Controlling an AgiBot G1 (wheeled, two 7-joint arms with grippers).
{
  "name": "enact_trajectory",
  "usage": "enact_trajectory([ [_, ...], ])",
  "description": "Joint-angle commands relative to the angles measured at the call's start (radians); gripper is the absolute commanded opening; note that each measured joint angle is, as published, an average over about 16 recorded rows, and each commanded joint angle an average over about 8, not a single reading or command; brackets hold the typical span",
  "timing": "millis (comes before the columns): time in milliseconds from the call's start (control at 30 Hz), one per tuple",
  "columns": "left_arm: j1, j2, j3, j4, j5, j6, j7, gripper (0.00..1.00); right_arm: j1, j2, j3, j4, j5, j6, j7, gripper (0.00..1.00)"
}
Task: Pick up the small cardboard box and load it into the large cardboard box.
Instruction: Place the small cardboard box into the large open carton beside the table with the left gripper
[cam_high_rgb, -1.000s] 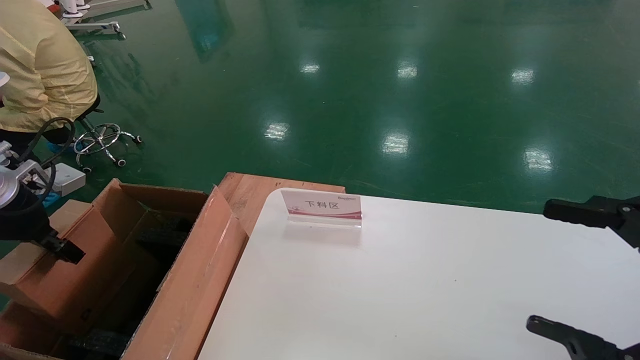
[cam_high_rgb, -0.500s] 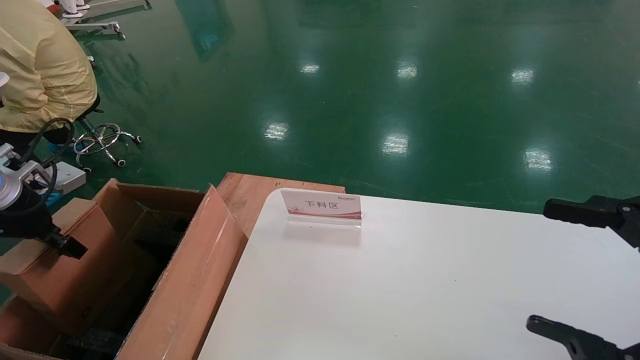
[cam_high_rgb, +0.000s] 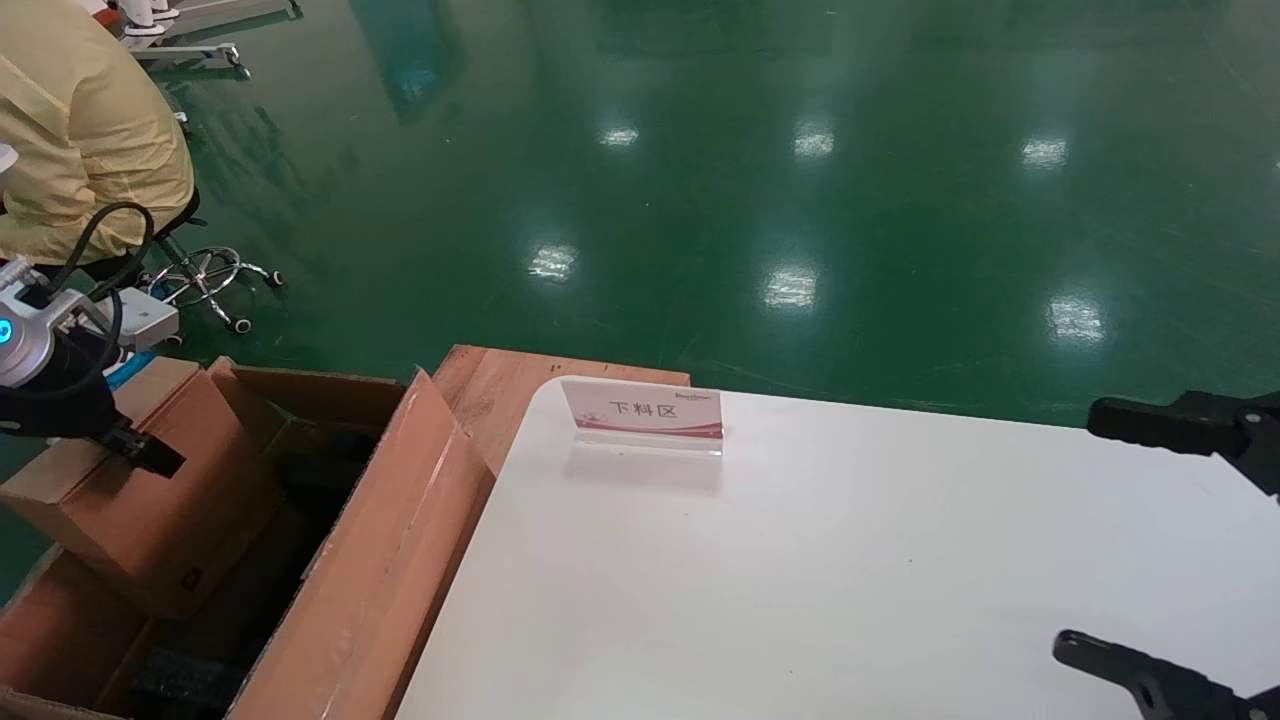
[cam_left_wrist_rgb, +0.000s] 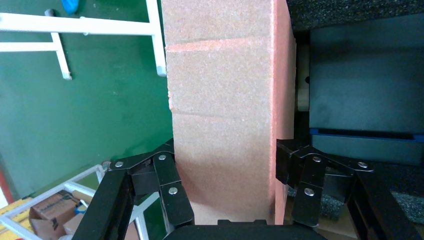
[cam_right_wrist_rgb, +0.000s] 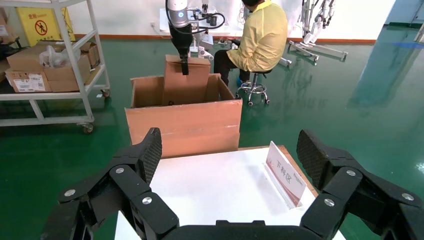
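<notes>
Reddish-brown and plain, the small rectangular cardboard box (cam_high_rgb: 135, 490) hangs in the left gripper (cam_left_wrist_rgb: 225, 187), fingers (cam_left_wrist_rgb: 172, 192) clamped on its two sides, partway down inside the big brown corrugated carton with tall flaps (cam_high_rgb: 390, 560) just beside the white worktop (cam_high_rgb: 850, 580). Pickup looks done, I'd say; lowering onto the black foam (cam_high_rgb: 175, 685) and letting go remain. Over the worktop the right gripper (cam_right_wrist_rgb: 227, 165) idles, fingers spread wide.

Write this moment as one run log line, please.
left gripper: shut on small cardboard box | box: partway inside large cardboard box, not released | right gripper: open, idle over white table
</notes>
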Motion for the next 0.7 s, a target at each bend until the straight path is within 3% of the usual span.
enact_trajectory([
  [33,0.006,0.005,-0.001,0.013,-0.003,-0.002,0.008,0.00,0.000,0.000,0.000,0.000,0.000,0.000,0.000,1.00],
  [400,0.078,-0.021,-0.007,0.034,-0.049,-0.040,0.002,0.02,0.000,0.000,-0.001,0.000,0.000,0.000,0.000,1.00],
  [433,0.082,-0.022,-0.008,0.035,-0.051,-0.043,0.001,0.10,0.000,0.000,-0.001,0.000,0.000,0.000,0.000,1.00],
  [633,0.097,-0.026,-0.009,0.039,-0.060,-0.052,0.000,0.85,0.000,0.000,-0.001,0.000,0.001,0.001,0.000,1.00],
  [667,0.098,-0.027,-0.010,0.039,-0.061,-0.053,0.000,0.96,0.000,0.000,-0.001,0.000,0.001,0.001,0.000,1.00],
  [700,0.098,-0.027,-0.010,0.039,-0.061,-0.053,0.000,1.00,0.000,0.000,-0.001,0.000,0.001,0.001,0.000,1.00],
])
